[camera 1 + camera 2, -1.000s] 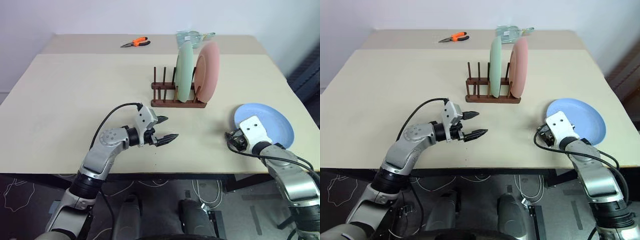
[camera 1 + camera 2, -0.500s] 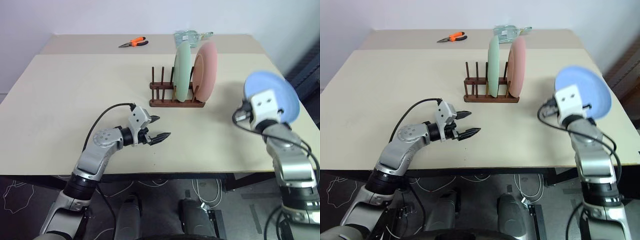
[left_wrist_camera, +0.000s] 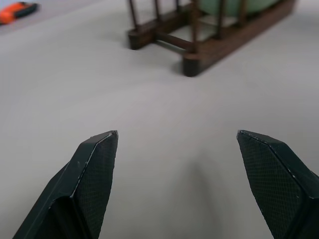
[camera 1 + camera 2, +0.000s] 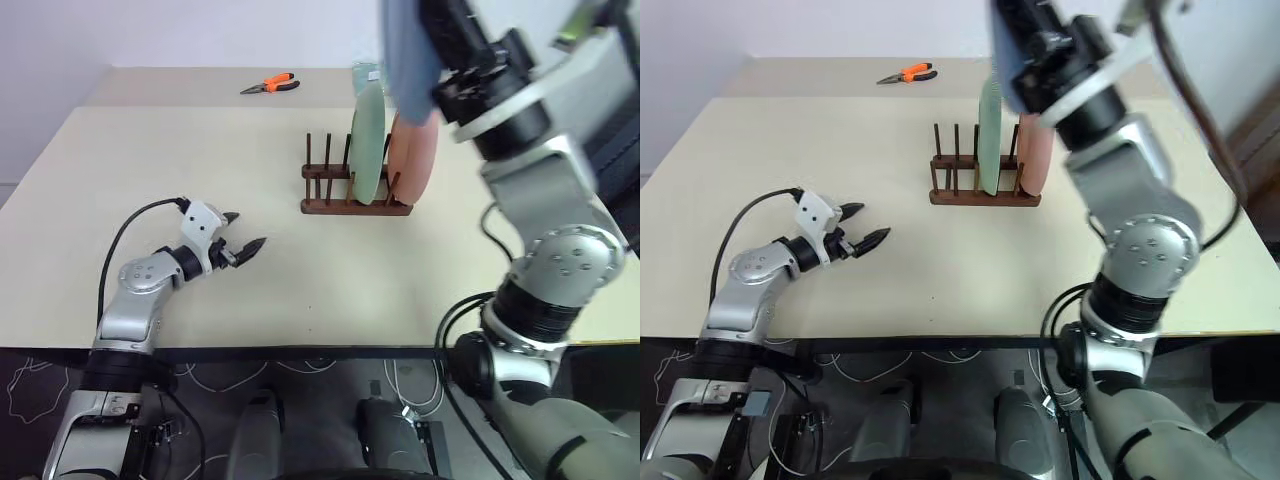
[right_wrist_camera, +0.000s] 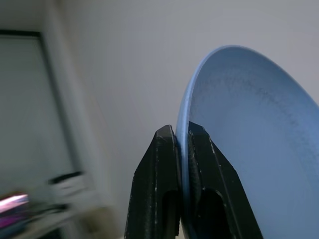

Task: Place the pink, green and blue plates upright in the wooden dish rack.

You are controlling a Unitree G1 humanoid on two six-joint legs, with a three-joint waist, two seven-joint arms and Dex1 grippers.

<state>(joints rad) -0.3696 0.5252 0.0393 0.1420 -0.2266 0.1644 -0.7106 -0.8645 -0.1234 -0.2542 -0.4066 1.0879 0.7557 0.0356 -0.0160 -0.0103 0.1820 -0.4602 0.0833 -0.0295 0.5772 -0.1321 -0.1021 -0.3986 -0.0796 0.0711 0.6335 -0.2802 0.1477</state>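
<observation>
right pincer point(image 5: 181, 134) clamps blue plate point(image 5: 259, 149) rim — aloft

Two plates point(image 4: 372, 140) upright in the rack's point(image 4: 352, 197) right end, pliers point(image 4: 270, 85) far behind, seemingly table-edge.

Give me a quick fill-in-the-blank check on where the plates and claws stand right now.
1. The right claw is shut on the rim of the ____ plate.
2. The green plate and the ____ plate stand upright in the wooden dish rack.
3. The left claw hovers open over the table, holding ____.
4. Orange-handled ____ lie at the table's far side.

Missing words: blue; pink; nothing; pliers
</observation>
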